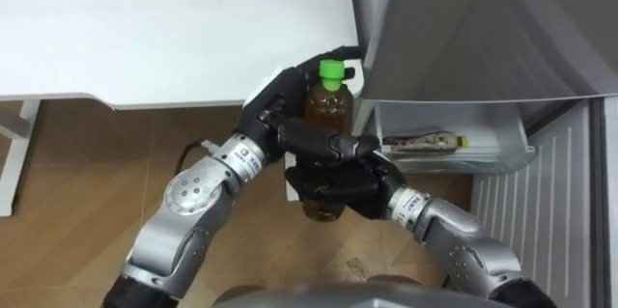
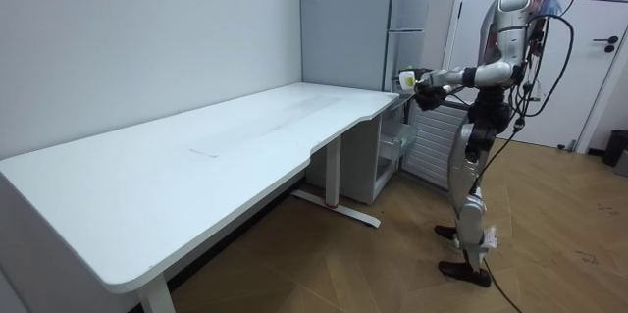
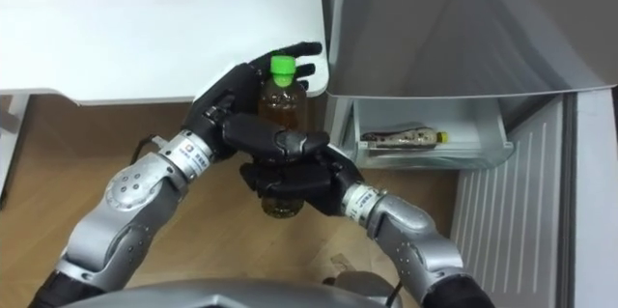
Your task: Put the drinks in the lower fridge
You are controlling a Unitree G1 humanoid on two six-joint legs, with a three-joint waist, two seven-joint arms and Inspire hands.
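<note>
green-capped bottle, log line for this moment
amber plastic bottle with green cap: held upright | left hand: letting go | right hand: gripping

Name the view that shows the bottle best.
Left eye view: the bottle is close, green cap and brown drink plain, lower part covered by the right hand. Right eye view shows much the same; room view, a speck.

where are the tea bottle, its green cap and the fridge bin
tea bottle [image 1: 328, 107], left eye view, brown body
green cap [image 1: 331, 70], left eye view, cap side
fridge bin [image 1: 494, 142], left eye view, bare right end
</note>
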